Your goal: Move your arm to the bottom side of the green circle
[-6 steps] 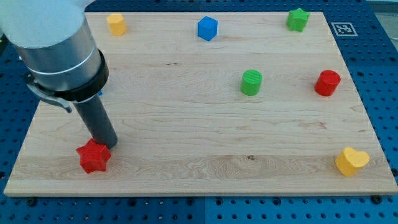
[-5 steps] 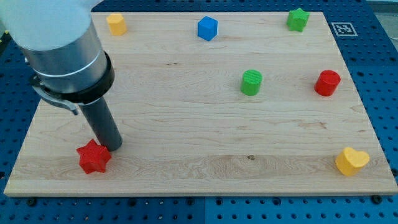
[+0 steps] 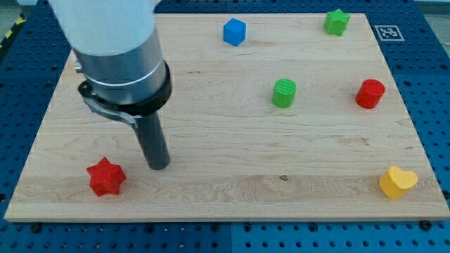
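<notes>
no pincer fitted, only my tip [image 3: 160, 166], bare on the tabletop [image 3: 232, 190]; green circle [image 3: 285, 93] lies well apart, up and to the view's right; its bottom side open

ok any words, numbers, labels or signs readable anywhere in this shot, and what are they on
No readable words, letters or numbers anywhere in the view.
The only sign: a black-and-white square marker, a fiducial-type pattern, not text, on the blue surface just outside the wooden board's top right corner.
The blocks, my tip and the arm housing carry no visible label or brand.
</notes>
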`<action>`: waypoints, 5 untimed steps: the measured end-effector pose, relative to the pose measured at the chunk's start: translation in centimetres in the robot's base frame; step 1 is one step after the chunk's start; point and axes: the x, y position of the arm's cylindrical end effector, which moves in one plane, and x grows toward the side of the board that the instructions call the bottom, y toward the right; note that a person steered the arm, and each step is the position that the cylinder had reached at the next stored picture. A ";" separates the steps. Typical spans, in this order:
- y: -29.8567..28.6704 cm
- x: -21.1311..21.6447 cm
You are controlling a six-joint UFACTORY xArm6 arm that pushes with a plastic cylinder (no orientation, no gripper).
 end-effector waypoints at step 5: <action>14.2 -2.2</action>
